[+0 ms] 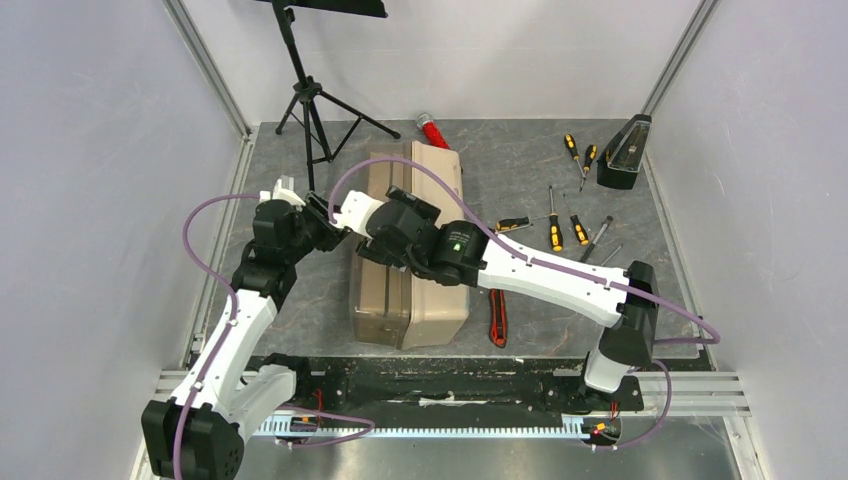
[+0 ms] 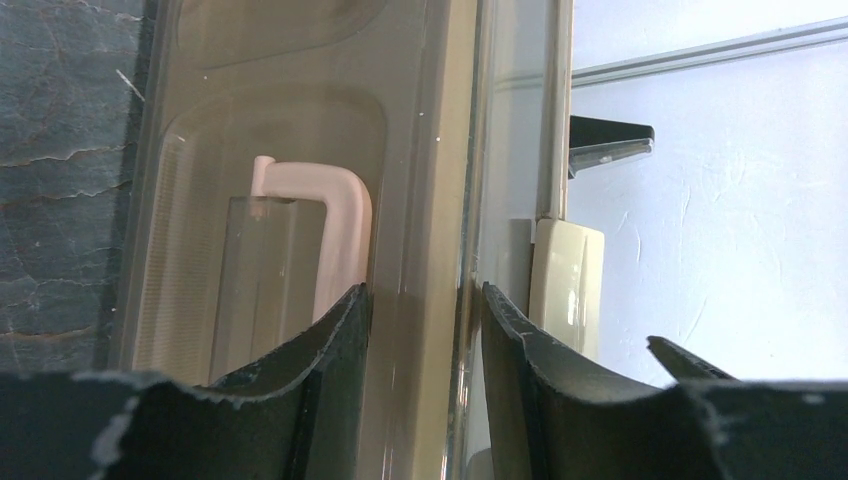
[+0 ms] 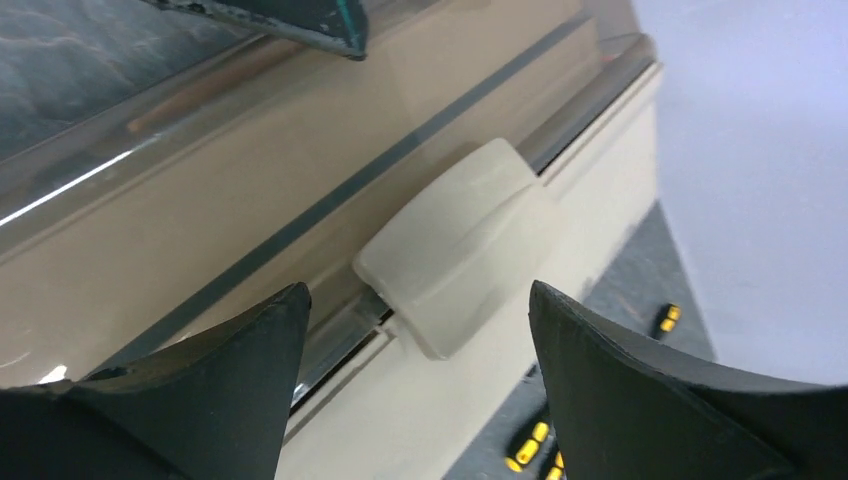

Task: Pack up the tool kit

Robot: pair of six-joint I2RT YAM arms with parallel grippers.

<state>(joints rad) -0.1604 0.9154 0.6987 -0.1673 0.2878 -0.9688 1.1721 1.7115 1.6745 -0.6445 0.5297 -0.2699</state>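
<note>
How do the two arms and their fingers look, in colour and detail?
The left arm and the right arm have white links and black joints. A purple cable runs along each. The right one carries a green light. The fingers are black and curved.

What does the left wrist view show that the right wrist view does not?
Left wrist only: the cream handle seen through translucent plastic, and a black metronome behind. Right wrist only: yellow-and-black screwdrivers lying on the table. Both: the tan toolbox, a cream latch on it, and the grey tabletop.
</note>
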